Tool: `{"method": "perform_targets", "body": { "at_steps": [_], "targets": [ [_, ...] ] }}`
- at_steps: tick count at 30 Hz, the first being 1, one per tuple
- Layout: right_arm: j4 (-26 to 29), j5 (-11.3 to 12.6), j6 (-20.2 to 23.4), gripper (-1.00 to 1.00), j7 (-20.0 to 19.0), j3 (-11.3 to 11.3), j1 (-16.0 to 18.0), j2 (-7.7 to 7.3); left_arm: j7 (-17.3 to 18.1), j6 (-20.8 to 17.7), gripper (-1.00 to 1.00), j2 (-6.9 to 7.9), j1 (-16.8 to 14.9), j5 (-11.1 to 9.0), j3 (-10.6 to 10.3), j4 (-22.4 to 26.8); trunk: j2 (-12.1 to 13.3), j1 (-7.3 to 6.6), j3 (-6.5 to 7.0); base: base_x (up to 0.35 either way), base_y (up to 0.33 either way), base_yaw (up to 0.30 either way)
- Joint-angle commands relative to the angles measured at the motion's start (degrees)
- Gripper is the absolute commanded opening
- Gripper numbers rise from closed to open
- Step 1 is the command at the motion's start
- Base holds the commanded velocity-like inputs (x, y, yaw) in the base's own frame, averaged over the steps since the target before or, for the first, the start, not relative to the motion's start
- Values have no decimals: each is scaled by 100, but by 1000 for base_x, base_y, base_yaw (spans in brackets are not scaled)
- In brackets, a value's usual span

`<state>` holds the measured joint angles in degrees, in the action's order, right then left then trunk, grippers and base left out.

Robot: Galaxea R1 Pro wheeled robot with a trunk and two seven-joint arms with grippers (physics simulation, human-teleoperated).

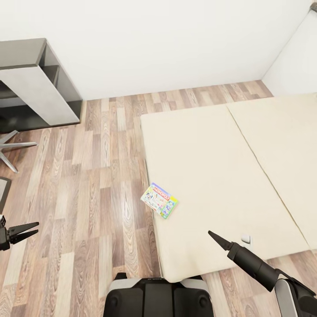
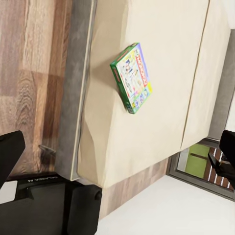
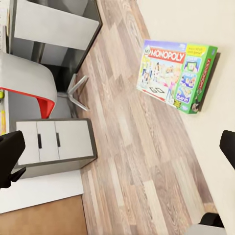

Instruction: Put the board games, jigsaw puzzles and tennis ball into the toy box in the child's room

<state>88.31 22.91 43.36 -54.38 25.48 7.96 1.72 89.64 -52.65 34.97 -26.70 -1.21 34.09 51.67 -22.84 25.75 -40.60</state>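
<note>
L arm low at the head view's left edge, its gripper (image 1: 27, 231) pointing sideways w/ the two dark fingers (image 1: 24, 227) parted, holding nothing. R arm reaches in from the lower right corner, forearm angled up and inward; R gripper (image 1: 215, 237) shows as one tapered dark point (fingers overlap, gap not readable there). R wrist view: fingertips (image 3: 11, 156) wide apart. Dark base (image 1: 156, 297) at bottom centre.

Wood-plank floor (image 1: 88, 185), white walls (image 1: 167, 39), perhaps shelving (image 1: 39, 83)

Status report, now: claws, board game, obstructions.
Left claw open, empty, over floor. Right claw over bed, state unclear. Monopoly board game flat near bed's edge, untouched. Nothing blocking it.
</note>
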Motion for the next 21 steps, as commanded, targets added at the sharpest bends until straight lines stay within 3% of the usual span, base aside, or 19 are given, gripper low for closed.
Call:
{"method": "perform_targets", "body": {
  "at_steps": [1,21],
  "targets": [
    [2,11,32,100,-13,11,3,6,27,-59,100,1,-2,8,1,0,-8,4,3,0,0,0],
    [-5,3,24,100,5,2,3,10,27,-56,100,1,-2,15,1,-3,-8,4,62,0,0,0]
  ]
}}
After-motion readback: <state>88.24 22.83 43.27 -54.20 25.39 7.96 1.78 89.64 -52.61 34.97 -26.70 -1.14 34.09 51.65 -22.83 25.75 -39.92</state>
